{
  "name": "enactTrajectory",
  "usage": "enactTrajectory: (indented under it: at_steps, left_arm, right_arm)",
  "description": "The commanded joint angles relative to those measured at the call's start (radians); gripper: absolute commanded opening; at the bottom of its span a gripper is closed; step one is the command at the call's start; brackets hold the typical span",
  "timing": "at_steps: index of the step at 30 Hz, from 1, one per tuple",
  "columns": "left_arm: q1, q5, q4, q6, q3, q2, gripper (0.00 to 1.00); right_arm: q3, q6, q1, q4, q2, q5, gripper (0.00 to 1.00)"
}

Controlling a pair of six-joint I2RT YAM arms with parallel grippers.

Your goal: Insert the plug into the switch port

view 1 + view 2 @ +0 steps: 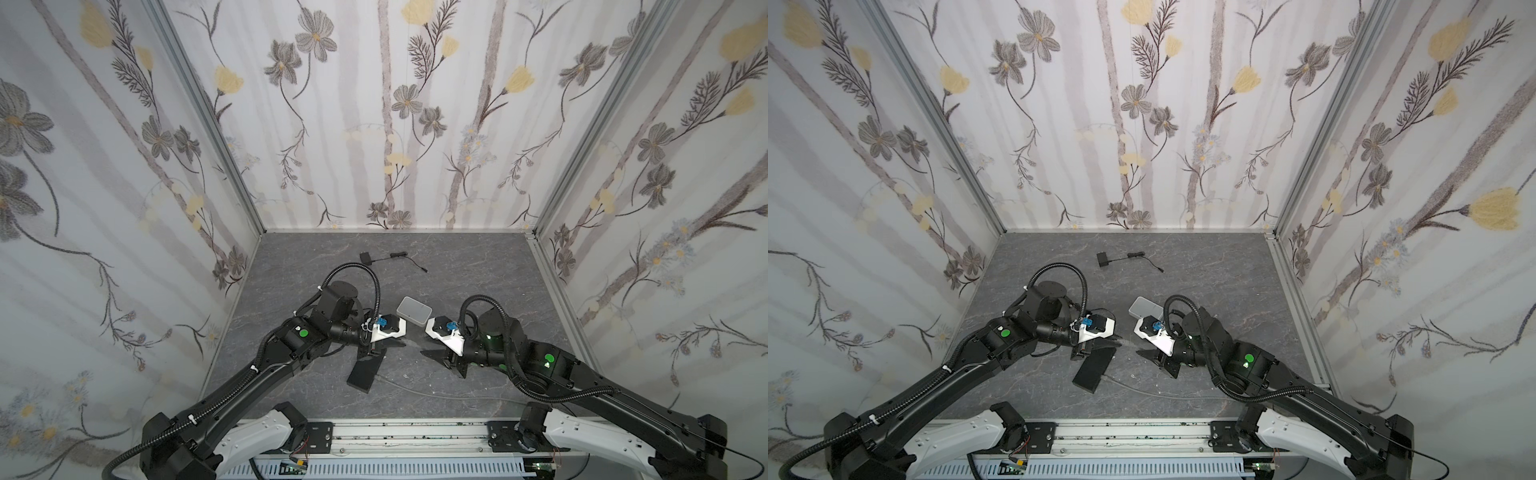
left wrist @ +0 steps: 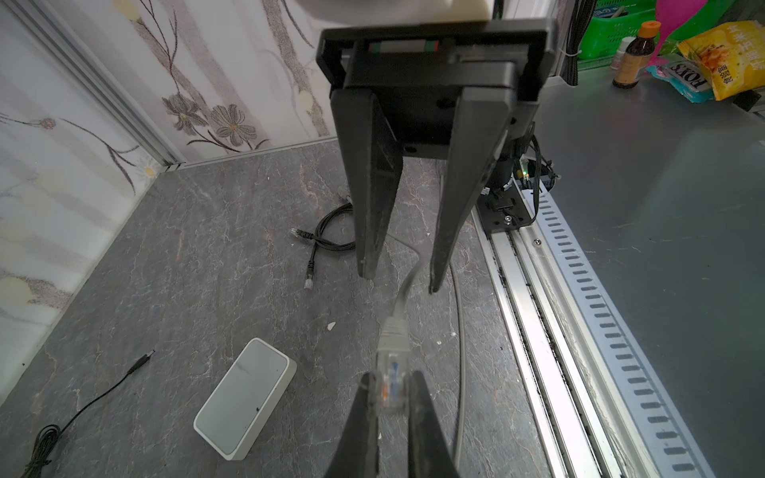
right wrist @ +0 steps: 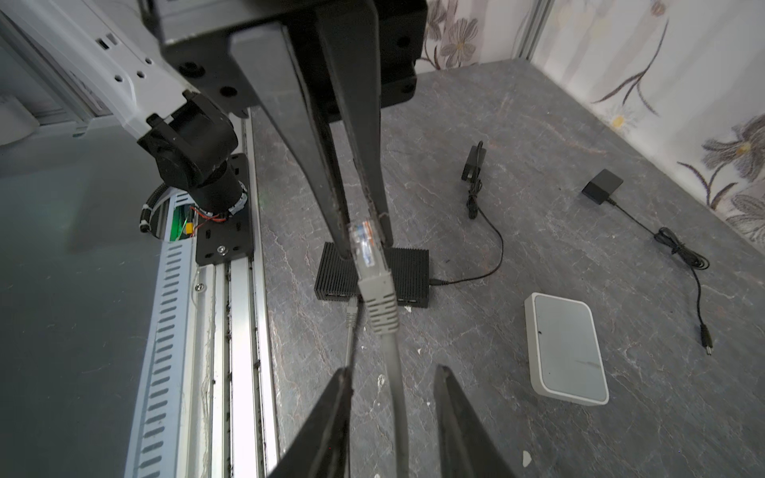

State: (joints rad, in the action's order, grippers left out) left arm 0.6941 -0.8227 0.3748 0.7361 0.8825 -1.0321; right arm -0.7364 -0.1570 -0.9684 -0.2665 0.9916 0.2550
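My left gripper (image 2: 391,378) is shut on the clear plug (image 2: 391,362) of a grey cable (image 3: 397,397) and holds it off the table. Straight opposite, my right gripper (image 3: 392,369) stands open, and the cable runs between its fingers without touching them. In both top views the left gripper (image 1: 401,343) and right gripper (image 1: 426,354) point at each other, tips a short gap apart. The flat white box (image 1: 414,309) with the pale grey top lies just behind them. The same white box (image 2: 244,397) shows no switch port on its visible side faces.
A ribbed black box (image 3: 410,265) lies under the left gripper with another grey plug (image 3: 351,310) in its side. A black adapter (image 1: 365,257) with its lead lies near the back wall. A black cable (image 2: 327,236) is coiled on the table. The metal rail (image 1: 407,432) runs along the front edge.
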Motion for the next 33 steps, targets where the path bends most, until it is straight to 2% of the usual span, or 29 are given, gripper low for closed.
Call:
enactTrajectory:
  at_steps: [1, 12, 33]
  left_arm:
    - [-0.001, -0.013, -0.005, 0.012, 0.007, 0.003, 0.02]
    - [-0.001, -0.025, -0.008, 0.009, 0.007, 0.004, 0.02]
    - [-0.001, -0.027, -0.010, 0.007, 0.007, 0.005, 0.02]
  right_arm:
    - [0.073, 0.039, -0.001, 0.223, -0.052, 0.036, 0.37]
    - [0.197, 0.022, -0.001, 0.409, -0.079, 0.070, 0.33]
    - [0.213, 0.025, -0.001, 0.487, 0.025, 0.093, 0.28]
